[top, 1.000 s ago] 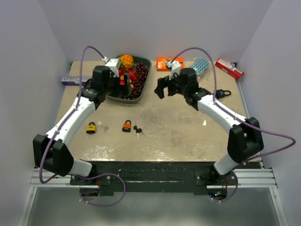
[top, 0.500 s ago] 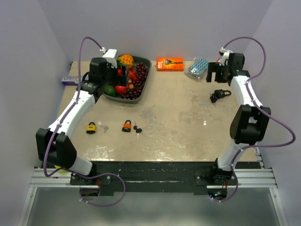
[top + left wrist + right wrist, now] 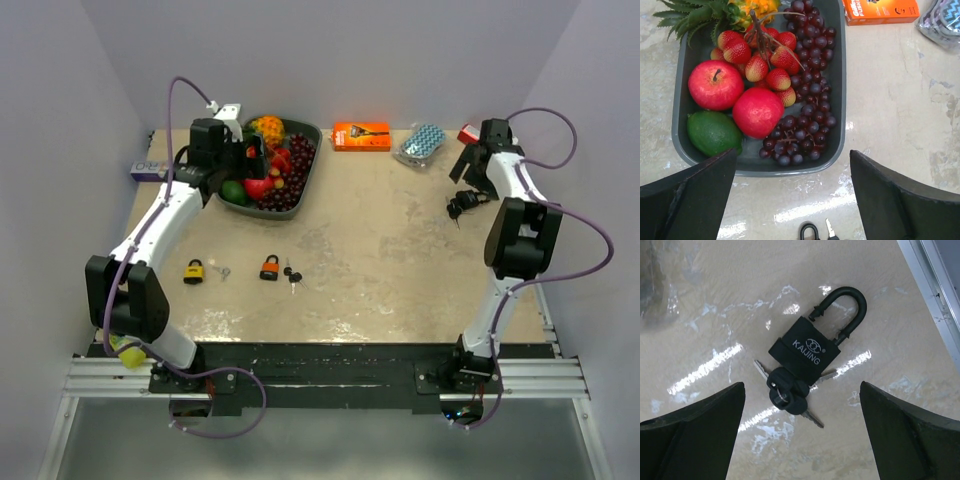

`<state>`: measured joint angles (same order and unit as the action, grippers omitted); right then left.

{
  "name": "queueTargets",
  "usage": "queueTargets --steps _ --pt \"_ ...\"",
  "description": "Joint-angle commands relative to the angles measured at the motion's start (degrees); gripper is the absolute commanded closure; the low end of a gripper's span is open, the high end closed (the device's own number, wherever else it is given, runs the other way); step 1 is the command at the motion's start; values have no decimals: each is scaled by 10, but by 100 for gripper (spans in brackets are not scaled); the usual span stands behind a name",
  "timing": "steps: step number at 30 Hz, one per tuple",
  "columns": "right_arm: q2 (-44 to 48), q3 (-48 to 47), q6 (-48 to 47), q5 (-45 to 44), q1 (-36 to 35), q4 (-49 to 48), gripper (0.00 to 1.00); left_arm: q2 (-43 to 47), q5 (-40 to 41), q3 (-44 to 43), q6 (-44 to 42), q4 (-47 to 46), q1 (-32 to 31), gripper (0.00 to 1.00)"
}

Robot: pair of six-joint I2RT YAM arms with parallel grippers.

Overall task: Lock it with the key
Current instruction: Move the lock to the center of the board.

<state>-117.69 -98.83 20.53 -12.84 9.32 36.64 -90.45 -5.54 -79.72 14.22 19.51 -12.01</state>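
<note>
A black padlock (image 3: pixel 812 347) lies on the table at the far right, its shackle sprung open, with a bunch of black-headed keys (image 3: pixel 787 390) at its base. It also shows in the top view (image 3: pixel 466 203). My right gripper (image 3: pixel 802 385) is open and empty, hovering above this padlock and its keys; in the top view it is just behind them (image 3: pixel 470 165). My left gripper (image 3: pixel 793 160) is open and empty, over the near edge of the fruit tray (image 3: pixel 310 135). An orange padlock (image 3: pixel 270 266) with keys (image 3: pixel 292 276) lies at centre-left.
A yellow padlock (image 3: pixel 194 271) with a small key (image 3: pixel 224 271) lies at the left. The grey tray (image 3: pixel 840 100) holds apples, strawberries, grapes and a lime. An orange box (image 3: pixel 361 135), a patterned pouch (image 3: pixel 420 143) and a red box (image 3: pixel 470 133) stand at the back.
My right arm swung from the middle of the table to the far right, above the black padlock. My left gripper shifted slightly left over the fruit tray.
</note>
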Motion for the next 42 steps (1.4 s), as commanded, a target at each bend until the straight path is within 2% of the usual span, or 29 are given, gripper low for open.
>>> queueTargets --steps 1,9,19,24,27,32,33,34,36,38,39,42 --pt "-30 -60 84 -45 -2 14 1 -5 8 -40 5 16 4 2" --pt "-119 -171 77 -39 4 78 1 -15 13 -61 -8 38 7 2" --pt "-149 -168 96 -75 5 80 1 -31 18 -70 5 39 8 2" --pt "-160 -141 101 -66 8 78 1 -39 19 -78 9 40 10 2" --pt "-169 -139 103 -54 9 74 5 -39 19 -81 9 44 12 2" --pt "-166 -138 94 -30 9 71 19 -32 21 -82 7 51 20 3" --pt "-163 -132 89 -3 9 64 23 -31 19 -79 7 53 21 3" --pt "-153 -126 73 16 9 61 34 -29 15 -77 7 53 22 3" --pt "-136 -104 41 54 6 48 42 -26 9 -72 5 51 23 4" --pt "-106 -68 -18 103 -7 33 58 -22 6 -65 3 46 25 4" --pt "-98 -54 -65 116 -14 23 72 -20 1 -61 2 44 25 4" --pt "-78 -26 -159 173 -45 42 100 -13 -7 -49 2 36 26 5"
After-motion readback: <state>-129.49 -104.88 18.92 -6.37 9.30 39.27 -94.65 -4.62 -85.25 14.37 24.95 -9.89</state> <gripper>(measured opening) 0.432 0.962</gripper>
